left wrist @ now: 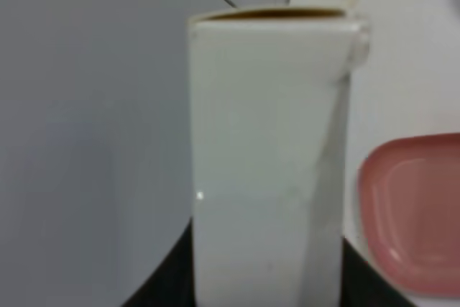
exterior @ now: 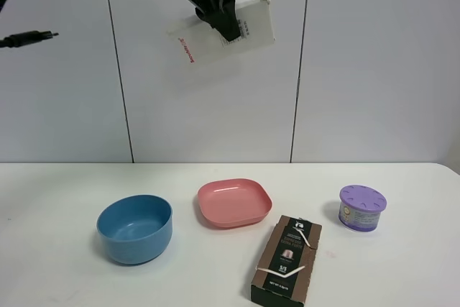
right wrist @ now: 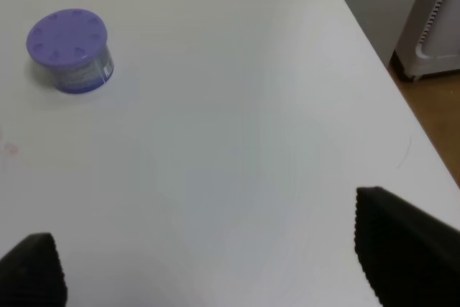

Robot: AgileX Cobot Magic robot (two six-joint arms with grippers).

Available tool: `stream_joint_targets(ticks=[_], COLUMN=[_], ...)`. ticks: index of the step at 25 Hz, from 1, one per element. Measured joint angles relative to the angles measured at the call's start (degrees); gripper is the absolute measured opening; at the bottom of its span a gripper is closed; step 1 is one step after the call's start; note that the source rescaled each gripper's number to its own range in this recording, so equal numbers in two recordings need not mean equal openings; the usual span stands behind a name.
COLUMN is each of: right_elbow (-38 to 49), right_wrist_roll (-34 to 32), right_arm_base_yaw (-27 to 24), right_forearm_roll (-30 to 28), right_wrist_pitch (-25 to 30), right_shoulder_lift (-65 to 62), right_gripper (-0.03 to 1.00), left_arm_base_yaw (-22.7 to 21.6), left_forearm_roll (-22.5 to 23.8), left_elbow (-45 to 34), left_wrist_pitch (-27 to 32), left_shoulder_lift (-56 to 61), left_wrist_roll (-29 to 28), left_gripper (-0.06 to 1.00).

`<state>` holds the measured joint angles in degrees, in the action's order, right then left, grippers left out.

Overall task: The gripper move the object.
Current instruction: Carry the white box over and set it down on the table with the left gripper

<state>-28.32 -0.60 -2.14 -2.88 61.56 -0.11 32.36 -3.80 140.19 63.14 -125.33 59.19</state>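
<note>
The flat white box (exterior: 248, 23) with red lettering and a barcode label hangs high in the air, tilted, in front of the white wall. My left gripper (exterior: 223, 23) is shut on it from above. In the left wrist view the box (left wrist: 266, 156) fills the middle between the black fingers (left wrist: 162, 282), its end flap slightly open. My right gripper (right wrist: 208, 264) is open and empty, well above the bare right side of the table; it does not show in the exterior high view.
On the white table (exterior: 57, 192) stand a blue bowl (exterior: 134, 228), a pink square plate (exterior: 234, 202) (left wrist: 413, 213), a dark brown capsule box (exterior: 287, 259) at the front, and a purple-lidded tub (exterior: 362, 208) (right wrist: 70, 49) at the right. The table's right edge (right wrist: 392, 77) borders the floor.
</note>
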Motion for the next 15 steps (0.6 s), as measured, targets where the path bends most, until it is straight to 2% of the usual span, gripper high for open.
stream_joint_targets(ticks=[3,8,15], right_elbow=[0.00,0.00,0.00], right_wrist_roll=[0.00,0.00,0.00], right_arm_base_yaw=[0.00,0.00,0.00], right_forearm_roll=[0.00,0.00,0.00], right_wrist_pitch=[0.00,0.00,0.00], right_shoulder_lift=[0.00,0.00,0.00], right_gripper=[1.00,1.00,1.00], left_arm_base_yaw=[0.00,-1.37,-4.98], left_forearm_roll=[0.35,-1.51,-6.31], left_elbow=[0.25,0.25,0.25], left_wrist_pitch=[-1.53,-7.39,-9.54], left_shoulder_lift=[-2.64,-9.07,-16.49], left_wrist_roll=[8.45,11.02,14.94], left_gripper=[0.00,0.00,0.00])
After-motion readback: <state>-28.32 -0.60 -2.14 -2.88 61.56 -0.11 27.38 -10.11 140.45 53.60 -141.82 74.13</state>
